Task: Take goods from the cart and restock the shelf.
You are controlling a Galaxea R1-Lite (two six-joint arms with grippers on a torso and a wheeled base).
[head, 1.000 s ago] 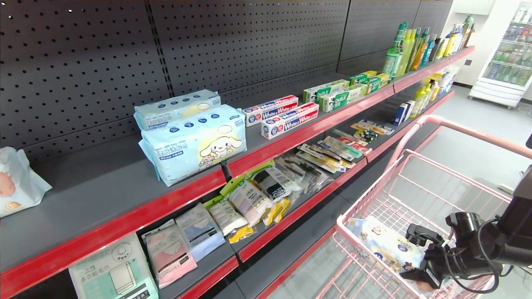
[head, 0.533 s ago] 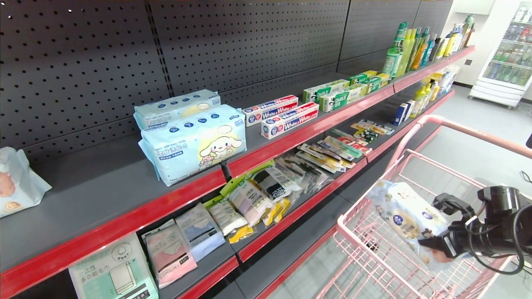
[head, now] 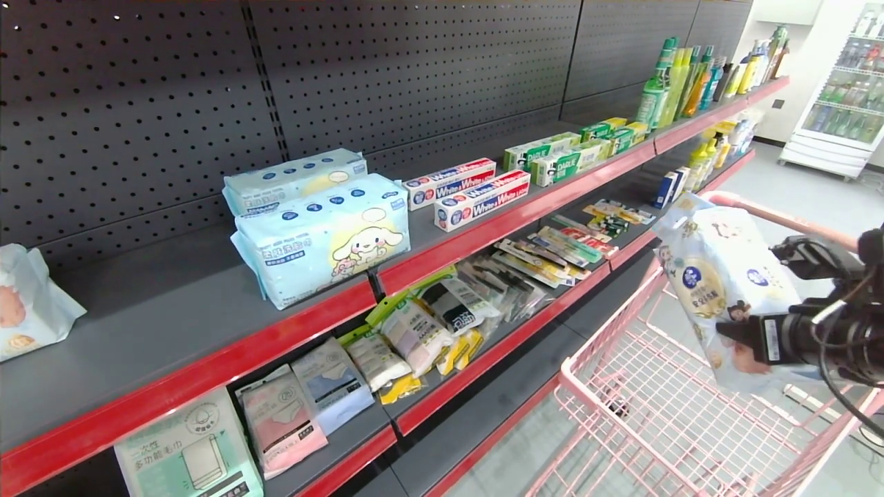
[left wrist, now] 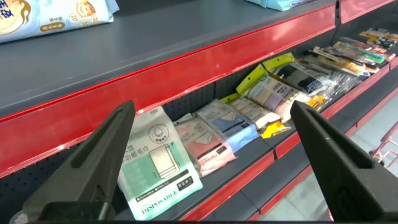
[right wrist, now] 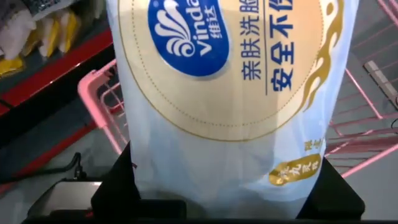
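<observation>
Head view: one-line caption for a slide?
Right gripper holds a white pack above the pink cart, beside the red-edged shelf.

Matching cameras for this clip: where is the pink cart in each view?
Head view: cart at lower right, beneath the held pack.
Left wrist view: a pink sliver at the frame edge, past the lower shelf's goods.
Right wrist view: pink wire behind the pack.
Shared landmark: the lower shelf's red edge.
</observation>
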